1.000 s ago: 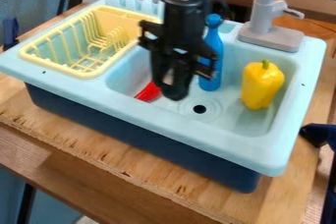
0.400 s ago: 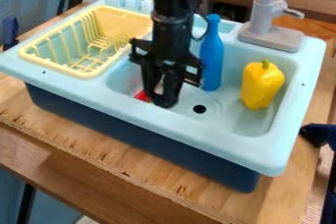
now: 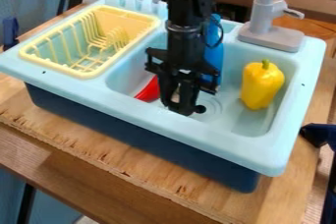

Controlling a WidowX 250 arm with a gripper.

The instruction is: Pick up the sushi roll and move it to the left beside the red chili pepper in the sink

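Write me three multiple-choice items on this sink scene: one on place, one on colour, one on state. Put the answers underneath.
1. Where does the gripper hang?
A. Over the dish rack
B. Beside the faucet's handle
C. Over the basin

2. What colour is the bottle?
A. Blue
B. Red
C. White

3. What state is the pepper in?
A. Sliced in half
B. Whole, with its stem
C. Missing its stem

1: C, its tip is down near the drain hole.
2: A, its visible side is blue.
3: B, a green stem tops the uncut yellow body.
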